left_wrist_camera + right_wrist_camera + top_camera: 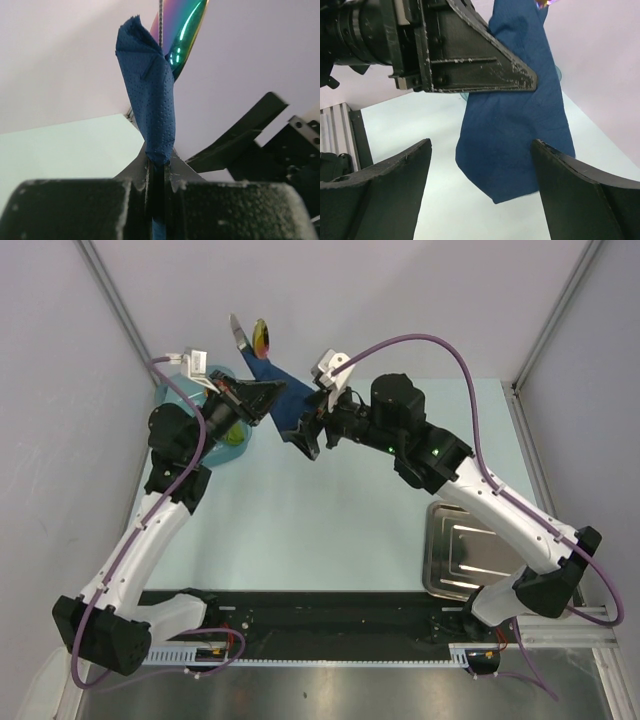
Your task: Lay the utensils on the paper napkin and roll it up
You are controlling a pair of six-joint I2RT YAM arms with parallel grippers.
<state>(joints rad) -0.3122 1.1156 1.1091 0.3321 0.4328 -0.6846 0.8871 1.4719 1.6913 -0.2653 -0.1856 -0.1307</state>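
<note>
Nearing completion: left jaws are clamping napkin (285,392) around utensils (262,336), upper centre; right jaws are gaping wide; tail hanging loose.

Navy paper napkin (520,150) hangs mid-frame, pinched by the left gripper (532,82) reaching from upper left; right gripper (481,145) spread wide at bottom.

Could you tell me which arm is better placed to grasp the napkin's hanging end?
Likely right: the right gripper is open, facing the hanging napkin; the left gripper is shut on it.
</note>
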